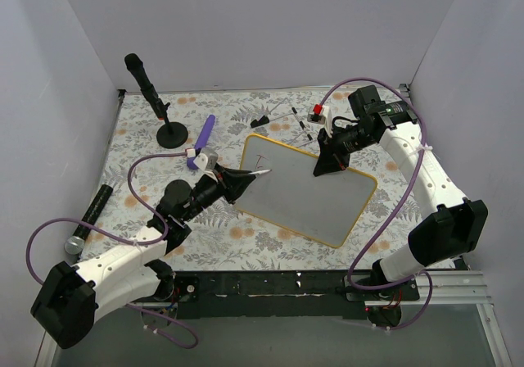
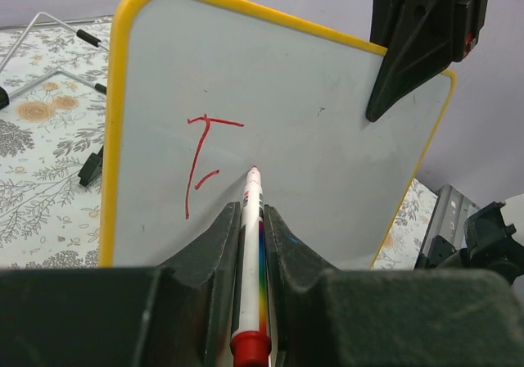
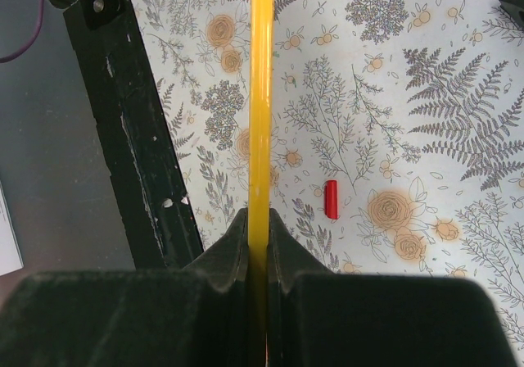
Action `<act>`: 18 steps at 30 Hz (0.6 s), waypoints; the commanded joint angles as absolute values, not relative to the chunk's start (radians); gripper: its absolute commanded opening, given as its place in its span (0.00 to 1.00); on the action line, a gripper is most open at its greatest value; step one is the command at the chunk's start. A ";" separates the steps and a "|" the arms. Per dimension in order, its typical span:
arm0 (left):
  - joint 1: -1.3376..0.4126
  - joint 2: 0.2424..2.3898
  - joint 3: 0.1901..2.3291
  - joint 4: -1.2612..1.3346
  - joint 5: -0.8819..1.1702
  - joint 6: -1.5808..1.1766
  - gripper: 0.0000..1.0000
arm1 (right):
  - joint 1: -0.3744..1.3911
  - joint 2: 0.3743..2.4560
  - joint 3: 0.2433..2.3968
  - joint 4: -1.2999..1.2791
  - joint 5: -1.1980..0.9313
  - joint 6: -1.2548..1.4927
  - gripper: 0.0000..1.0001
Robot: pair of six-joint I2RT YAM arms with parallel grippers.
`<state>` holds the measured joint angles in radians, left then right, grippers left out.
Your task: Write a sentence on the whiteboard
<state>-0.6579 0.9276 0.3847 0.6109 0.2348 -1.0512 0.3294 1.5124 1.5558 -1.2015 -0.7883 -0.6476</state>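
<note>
Left end effector [image 2: 252, 213] is clamping shut on a white marker [image 2: 250, 260] with a red butt end. Both fingers are squeezing the barrel, and the tip looks to be touching the whiteboard [image 2: 327, 154], just right of the red lettering [image 2: 201, 158]. Only 1 letter is showing there, pretty much an F: a top bar, a long slanted stem and a short middle stroke.

Right end effector [image 3: 258, 219] is pinching shut on the board's yellow rim, which is running edge-on straight up its wrist view. From the top camera it's gripping the far edge near the back right corner, opposite the marker.

The board is held up at a tilt between the 2 arms, above the floral cover. A small red cap [image 3: 331, 199] is lying on the desk near the rim. A black microphone [image 1: 151, 97] on a round stand is standing at the back left, with a purple thing [image 1: 204, 136] just beside it.
</note>
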 commanded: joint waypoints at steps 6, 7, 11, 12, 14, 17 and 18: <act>-0.663 0.913 0.417 0.586 0.154 -1.017 0.00 | 0.334 1.491 1.582 -1.161 -0.890 -0.666 0.01; -0.663 0.908 0.417 0.581 0.147 -1.016 0.00 | 0.333 1.491 1.582 -1.161 -0.890 -0.664 0.01; -0.663 0.885 0.410 0.549 0.121 -1.005 0.00 | 0.334 1.491 1.582 -1.161 -0.890 -0.666 0.01; -0.663 0.879 0.405 0.540 0.118 -1.000 0.00 | 0.333 1.491 1.582 -1.163 -0.888 -0.666 0.01; -0.663 0.864 0.402 0.528 0.110 -0.996 0.00 | 0.333 1.490 1.582 -1.161 -0.888 -0.666 0.01; -0.663 0.853 0.397 0.511 0.109 -0.994 0.00 | 0.334 1.489 1.580 -1.161 -0.888 -0.664 0.01; -0.663 0.854 0.397 0.503 0.112 -0.994 0.00 | 0.333 1.491 1.582 -1.161 -0.890 -0.664 0.01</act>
